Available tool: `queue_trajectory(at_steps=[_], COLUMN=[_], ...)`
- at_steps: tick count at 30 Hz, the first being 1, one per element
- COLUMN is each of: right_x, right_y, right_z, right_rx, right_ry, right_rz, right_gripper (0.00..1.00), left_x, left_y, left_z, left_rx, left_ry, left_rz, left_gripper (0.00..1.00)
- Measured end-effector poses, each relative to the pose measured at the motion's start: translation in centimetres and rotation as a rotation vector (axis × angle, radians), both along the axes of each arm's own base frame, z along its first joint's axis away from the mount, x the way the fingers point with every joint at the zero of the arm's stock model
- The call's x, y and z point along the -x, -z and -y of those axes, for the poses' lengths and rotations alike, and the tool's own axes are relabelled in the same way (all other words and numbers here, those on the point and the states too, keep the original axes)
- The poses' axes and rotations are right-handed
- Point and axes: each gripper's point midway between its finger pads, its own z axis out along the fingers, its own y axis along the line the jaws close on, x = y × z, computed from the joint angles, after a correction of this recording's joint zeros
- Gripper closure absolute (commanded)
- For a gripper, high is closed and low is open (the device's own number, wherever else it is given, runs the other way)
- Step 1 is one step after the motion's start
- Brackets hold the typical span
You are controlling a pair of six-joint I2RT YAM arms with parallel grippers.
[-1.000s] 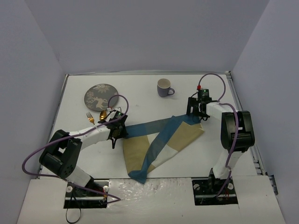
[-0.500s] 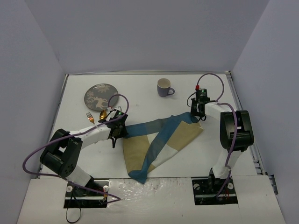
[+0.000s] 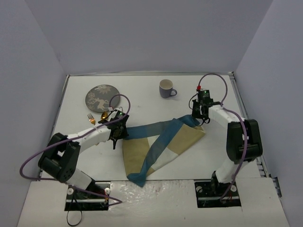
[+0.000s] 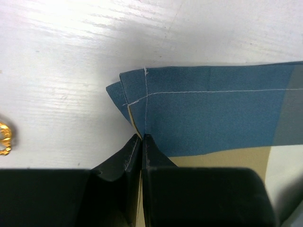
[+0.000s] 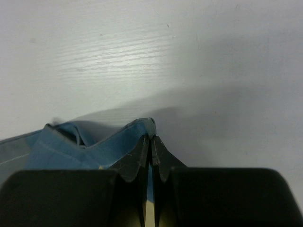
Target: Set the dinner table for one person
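Spread a second ago, the right hand is now pinching the placemat at centre right, while the left hand is still pinching its opposite corner

The white rectangular metal-rimmed dinner table carries 1 grey patterned plate, 1 lilac mug, 1 gold fork and 1 rumpled blue-and-beige cloth placemat.

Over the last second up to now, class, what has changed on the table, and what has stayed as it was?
The right gripper closed on the right-hand corner of the placemat, and the placemat's near edge shifted slightly to the left. The left gripper stayed shut on the placemat's left corner. The plate, mug, fork and spoon did not move.
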Motion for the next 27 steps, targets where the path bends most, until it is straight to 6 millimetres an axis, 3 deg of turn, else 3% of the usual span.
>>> queue_trajectory(at_steps=[3,8,10,19,23,27], right_x=[-0.3,-0.8,-0.6,1.3,1.7,1.9], right_y=[-4.5,-13.2,-15.7,-21.6,-24.4,-26.9], right_z=[0.0,0.1,0.2,1.2,1.6,2.0], right_rx=[-0.016,-0.041,-0.048,-0.048,-0.048,-0.046], right_ry=[0.001,0.010,0.016,0.047,0.064,0.084], right_rz=[0.109,0.334,0.399,0.550,0.620,0.681], right_gripper=[1.00,1.00,1.00,1.00,1.00,1.00], left_x=[-0.2,-0.9,-0.9,1.3,2.0,3.0], left_y=[-2.4,-8.5,-10.8,-18.8,-23.1,-26.0], left_z=[-0.5,-0.8,-0.9,-1.0,-0.6,0.5], left_rx=[0.000,0.043,0.061,0.080,0.100,0.088], left_ry=[0.007,0.013,0.018,0.105,0.144,0.207], left_rz=[0.063,0.236,0.296,0.514,0.623,0.696], left_gripper=[1.00,1.00,1.00,1.00,1.00,1.00])
